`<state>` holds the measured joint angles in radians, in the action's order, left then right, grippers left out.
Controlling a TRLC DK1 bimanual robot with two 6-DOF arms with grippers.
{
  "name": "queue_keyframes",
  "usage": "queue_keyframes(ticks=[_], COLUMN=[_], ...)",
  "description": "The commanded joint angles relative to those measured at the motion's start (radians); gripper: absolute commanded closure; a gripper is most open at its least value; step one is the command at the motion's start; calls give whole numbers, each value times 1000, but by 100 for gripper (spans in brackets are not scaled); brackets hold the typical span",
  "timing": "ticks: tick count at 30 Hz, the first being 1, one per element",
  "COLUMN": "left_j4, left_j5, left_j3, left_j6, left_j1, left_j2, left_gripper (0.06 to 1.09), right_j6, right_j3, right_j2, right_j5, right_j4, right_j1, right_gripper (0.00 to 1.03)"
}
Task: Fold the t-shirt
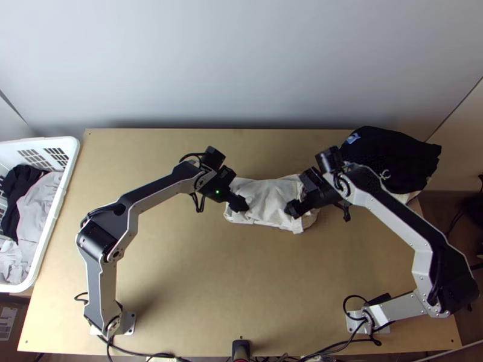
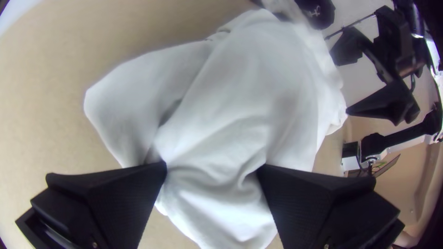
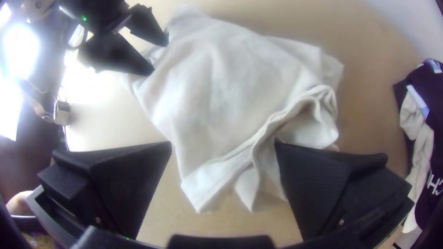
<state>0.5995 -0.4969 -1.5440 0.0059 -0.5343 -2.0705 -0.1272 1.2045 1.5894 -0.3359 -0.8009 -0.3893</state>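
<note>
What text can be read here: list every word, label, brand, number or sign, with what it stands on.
None can be read with certainty.
Black fabric garment: white lettering and a light-blue patch, too small to read.
Brown box, lower left: white label, print too small.
White fabric t-shirt: no text visible.
</note>
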Motion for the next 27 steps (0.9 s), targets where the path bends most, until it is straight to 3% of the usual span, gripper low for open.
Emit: queue_keyframes(ticks=[1,8,14,17,22,27], left_j4=[31,72,151,174,212,237], left_j5=[9,15,14,14,15,15], left_j3=[41,30,-71,-107,-113,-90], left_j6=[22,32,14,8,6,6], left_j1=[34,36,36,39,66,109], left_j2=[33,95,182,224,288,357], left_gripper=[12,12,11,11,11,11], right_j6=[-22,-28,-58,-94,-195,-345], right_j3=[-148,-22,167,193,112,-86], right_j2=[-11,-117,-164,-181,-164,-154], right_j5=[0,0,5,52,123,259], right_j4=[49,-3,-107,-112,-92,108], right_j1=[64,89,-13,-79,-204,-303], right_gripper=[4,4,4,4,4,4])
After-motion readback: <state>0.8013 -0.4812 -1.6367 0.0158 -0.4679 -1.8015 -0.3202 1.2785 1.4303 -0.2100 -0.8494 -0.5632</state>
